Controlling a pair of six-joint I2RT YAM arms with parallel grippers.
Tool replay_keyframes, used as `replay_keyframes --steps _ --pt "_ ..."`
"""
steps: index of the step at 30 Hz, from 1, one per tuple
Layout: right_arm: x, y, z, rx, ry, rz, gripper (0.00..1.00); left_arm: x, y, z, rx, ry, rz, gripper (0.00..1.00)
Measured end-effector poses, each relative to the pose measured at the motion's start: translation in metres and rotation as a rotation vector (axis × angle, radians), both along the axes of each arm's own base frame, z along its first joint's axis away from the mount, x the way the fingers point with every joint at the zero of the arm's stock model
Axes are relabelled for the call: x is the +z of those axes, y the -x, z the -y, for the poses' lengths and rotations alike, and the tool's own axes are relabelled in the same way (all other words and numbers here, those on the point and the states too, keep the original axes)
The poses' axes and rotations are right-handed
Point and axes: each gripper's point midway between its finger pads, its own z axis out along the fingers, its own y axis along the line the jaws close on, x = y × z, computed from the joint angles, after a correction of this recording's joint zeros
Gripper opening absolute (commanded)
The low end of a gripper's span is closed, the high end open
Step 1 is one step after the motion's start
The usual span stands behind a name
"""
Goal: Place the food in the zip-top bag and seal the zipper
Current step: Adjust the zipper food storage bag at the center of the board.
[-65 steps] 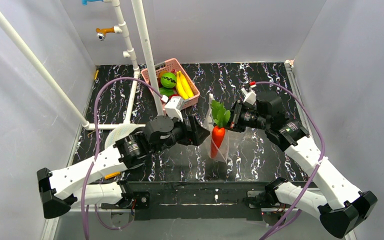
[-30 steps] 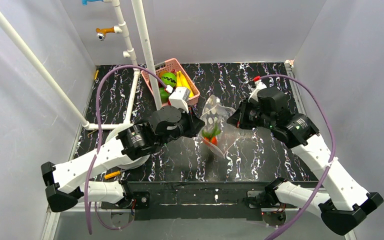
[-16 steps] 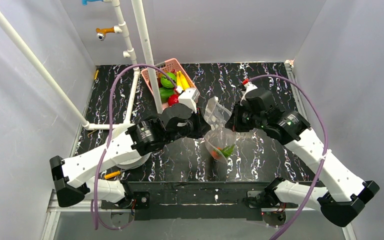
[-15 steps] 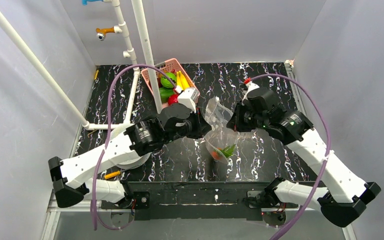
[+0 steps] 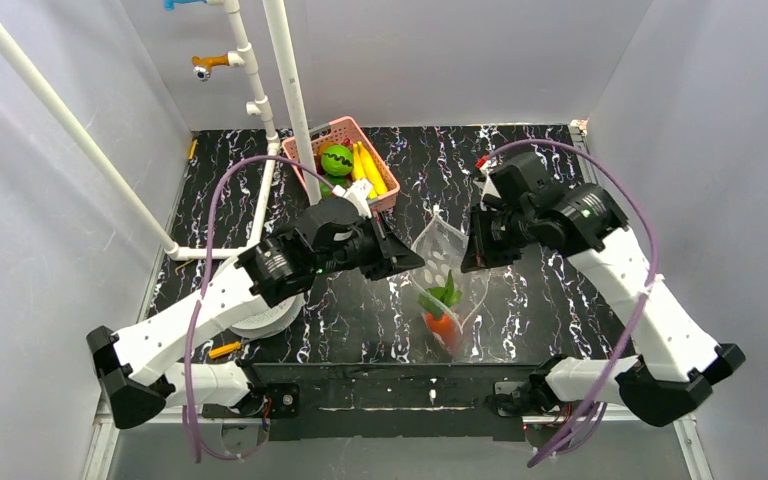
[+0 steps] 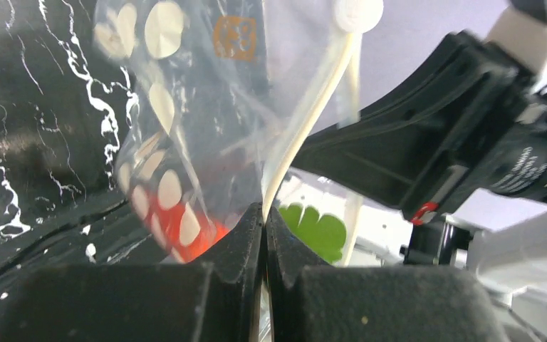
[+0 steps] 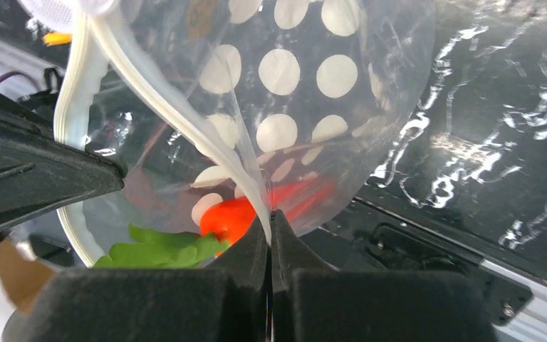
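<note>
Basket overhead only, bag dots seemingly in every view

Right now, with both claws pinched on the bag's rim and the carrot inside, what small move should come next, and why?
Probably ease the zip-top bag down onto the table so one claw can let go. The left claw and right claw are both shut on its open mouth edge, the carrot sits at its bottom, and the banana and green ball lie in the pink basket.
</note>
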Motion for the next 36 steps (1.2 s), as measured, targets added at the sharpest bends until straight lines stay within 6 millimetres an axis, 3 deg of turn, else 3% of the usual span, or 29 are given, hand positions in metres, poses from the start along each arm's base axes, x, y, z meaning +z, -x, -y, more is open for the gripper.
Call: replay_keyframes --steps 2,5,6,8,10,12,17,19,26,33,36 --pt "-0.015 -0.009 -0.005 0.004 0.005 -0.057 0.01 -0.004 -0.012 0.003 0.029 -0.003 -0.032 0.0" --pt "-0.051 -0.049 -0.018 -0.017 0.046 -0.149 0.01 -0.03 -0.05 0.009 0.098 -0.056 -0.099 0.0" --pt "-0.071 -0.065 -0.024 -0.019 0.07 -0.183 0.01 -0.053 -0.067 0.009 0.129 -0.115 -0.137 0.0" --pt "-0.114 -0.089 -0.029 -0.023 0.125 -0.253 0.01 -0.086 -0.08 0.003 0.157 -0.208 -0.184 0.0" --pt "-0.13 -0.092 -0.026 -0.026 0.155 -0.289 0.01 -0.105 -0.08 -0.005 0.153 -0.277 -0.21 0.0" --pt "-0.123 -0.09 -0.022 -0.02 0.153 -0.268 0.01 -0.105 -0.076 -0.009 0.139 -0.301 -0.205 0.0" --pt "-0.064 -0.079 -0.012 0.004 0.071 -0.082 0.01 -0.073 -0.071 -0.016 0.133 -0.26 -0.122 0.0" --pt "-0.05 -0.078 -0.011 0.007 0.054 -0.04 0.01 -0.064 -0.07 -0.018 0.132 -0.242 -0.102 0.0" --pt "-0.052 -0.079 -0.007 -0.005 0.086 -0.056 0.01 -0.056 -0.066 -0.017 0.099 -0.22 -0.079 0.0" --pt "-0.024 -0.058 0.014 -0.044 0.043 0.092 0.01 -0.048 -0.066 -0.017 0.097 -0.157 -0.015 0.0" --pt "-0.003 -0.055 0.016 -0.047 -0.016 0.186 0.01 -0.045 -0.063 -0.01 0.068 -0.121 0.015 0.0"
